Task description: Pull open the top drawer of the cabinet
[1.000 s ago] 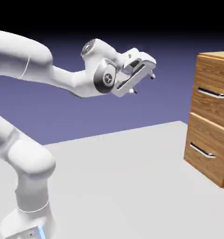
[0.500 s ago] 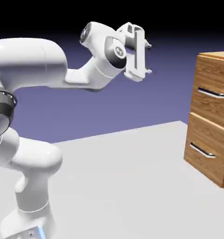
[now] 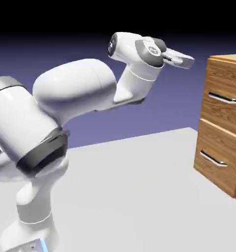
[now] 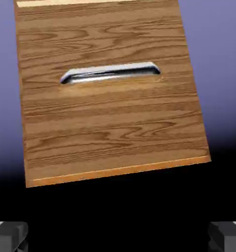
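A: In the exterior view, where is the cabinet (image 3: 223, 123)?

B: It stands on the grey desk (image 3: 139, 192) at the right edge. It is brown wood. The top drawer (image 3: 224, 91) looks shut, flat with the front. It has a thin silver handle (image 3: 223, 98). A second drawer (image 3: 219, 155) sits under it.

A: And the robot?

B: The big white arm (image 3: 75, 93) rises from the lower left. Its gripper (image 3: 181, 60) is up high, level with the cabinet's top. It points at the cabinet but is apart from it, touching nothing.

A: What does the hand view show?

B: The top drawer (image 4: 110, 93) fills most of it. Its handle (image 4: 110, 74) runs across the upper part. Two grey fingertips (image 4: 9, 236) sit in the bottom corners. The jaws are wide apart with nothing between them
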Action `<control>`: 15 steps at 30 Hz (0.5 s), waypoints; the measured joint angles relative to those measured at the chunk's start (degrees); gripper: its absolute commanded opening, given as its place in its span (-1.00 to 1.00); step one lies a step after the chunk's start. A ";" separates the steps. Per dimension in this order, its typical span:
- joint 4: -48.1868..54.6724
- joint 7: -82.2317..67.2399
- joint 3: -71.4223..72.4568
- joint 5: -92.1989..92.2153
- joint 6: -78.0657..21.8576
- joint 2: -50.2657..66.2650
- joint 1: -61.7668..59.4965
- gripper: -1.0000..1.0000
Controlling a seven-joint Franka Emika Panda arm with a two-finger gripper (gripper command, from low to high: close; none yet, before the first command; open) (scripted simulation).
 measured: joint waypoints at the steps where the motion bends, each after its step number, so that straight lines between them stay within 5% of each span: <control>1: 0.83 -2.49 -1.29 -2.37 -0.49 -0.51 1.68 0.00; 15: 12.52 -37.38 -19.39 -35.57 -7.34 -7.61 25.26 0.00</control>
